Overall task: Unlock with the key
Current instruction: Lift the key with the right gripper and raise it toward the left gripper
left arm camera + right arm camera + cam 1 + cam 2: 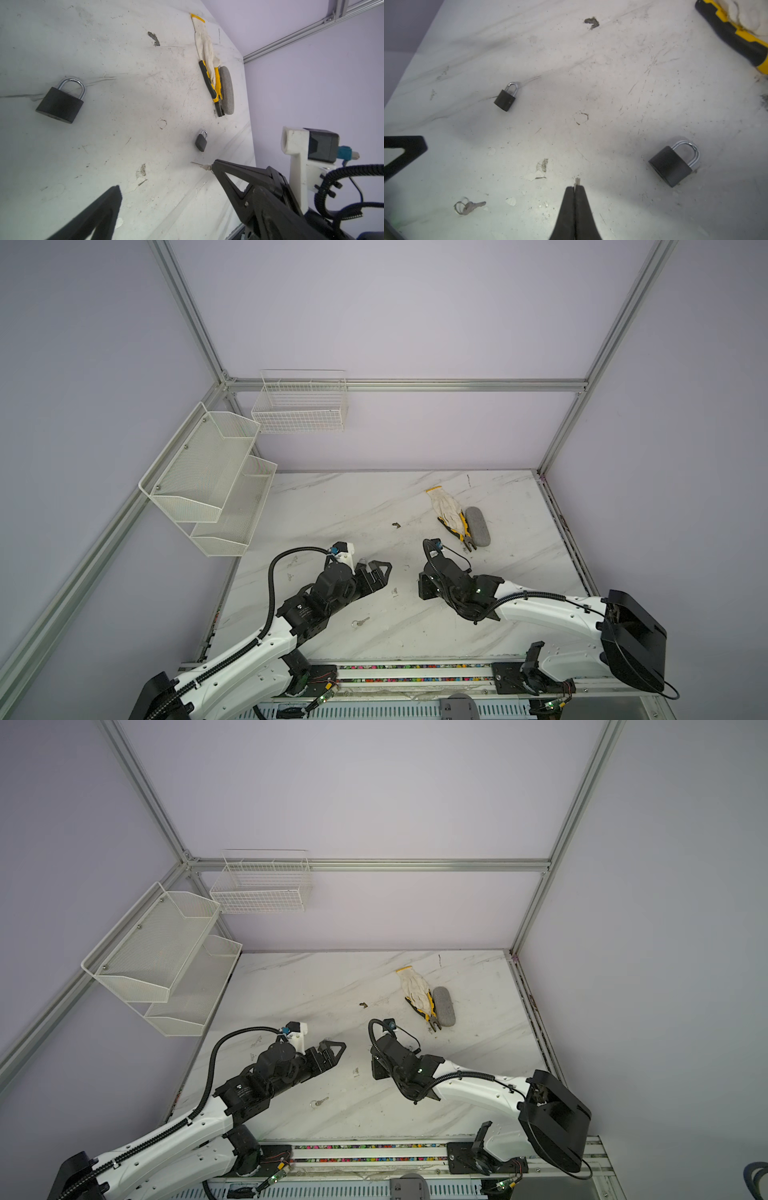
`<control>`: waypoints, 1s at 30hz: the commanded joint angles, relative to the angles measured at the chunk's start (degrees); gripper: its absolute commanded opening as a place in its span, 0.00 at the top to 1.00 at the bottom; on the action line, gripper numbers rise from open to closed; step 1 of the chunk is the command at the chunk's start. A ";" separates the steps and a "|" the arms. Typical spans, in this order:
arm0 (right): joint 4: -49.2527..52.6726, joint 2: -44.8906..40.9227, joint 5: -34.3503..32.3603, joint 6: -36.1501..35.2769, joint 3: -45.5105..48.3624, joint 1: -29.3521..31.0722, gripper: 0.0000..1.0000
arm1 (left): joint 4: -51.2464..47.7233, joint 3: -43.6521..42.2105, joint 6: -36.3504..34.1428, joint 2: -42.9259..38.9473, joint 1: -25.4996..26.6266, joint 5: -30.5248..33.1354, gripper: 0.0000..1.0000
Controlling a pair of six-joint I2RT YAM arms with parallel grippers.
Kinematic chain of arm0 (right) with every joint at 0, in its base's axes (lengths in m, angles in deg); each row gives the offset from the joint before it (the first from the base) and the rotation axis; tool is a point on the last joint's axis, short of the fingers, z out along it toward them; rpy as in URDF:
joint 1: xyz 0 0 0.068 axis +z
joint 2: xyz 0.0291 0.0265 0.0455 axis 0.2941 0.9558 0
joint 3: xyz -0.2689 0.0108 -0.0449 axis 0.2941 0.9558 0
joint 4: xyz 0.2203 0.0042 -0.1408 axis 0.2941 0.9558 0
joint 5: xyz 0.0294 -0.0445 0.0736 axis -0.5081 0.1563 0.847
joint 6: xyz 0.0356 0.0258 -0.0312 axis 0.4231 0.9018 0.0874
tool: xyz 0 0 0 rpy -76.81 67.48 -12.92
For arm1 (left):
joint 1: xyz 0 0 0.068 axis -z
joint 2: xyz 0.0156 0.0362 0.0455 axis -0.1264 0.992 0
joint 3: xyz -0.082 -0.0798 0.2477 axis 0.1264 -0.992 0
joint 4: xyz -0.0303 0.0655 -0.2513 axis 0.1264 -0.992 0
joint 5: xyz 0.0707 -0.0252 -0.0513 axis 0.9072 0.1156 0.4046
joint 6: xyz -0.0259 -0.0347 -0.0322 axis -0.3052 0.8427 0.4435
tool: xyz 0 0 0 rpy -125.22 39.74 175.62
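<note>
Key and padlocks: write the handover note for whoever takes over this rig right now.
Hands: right hand shut on a small silver key, blade sticking out past the fingertips; left hand open and empty.
Things: a black padlock with silver shackle lies near the right hand, a second black padlock near the left hand; both shackles are closed. A spare silver key on a ring lies on the white marbled table.
Done: key is gripped.
Left: bring it to a keyhole, insert, turn, free the shackle. Which padlock it fits cannot be told.
</note>
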 commanded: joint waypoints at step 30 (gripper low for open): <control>-28.65 0.64 16.58 -5.97 -8.65 -0.20 1.00 | 21.94 11.19 28.42 6.89 2.09 3.47 0.00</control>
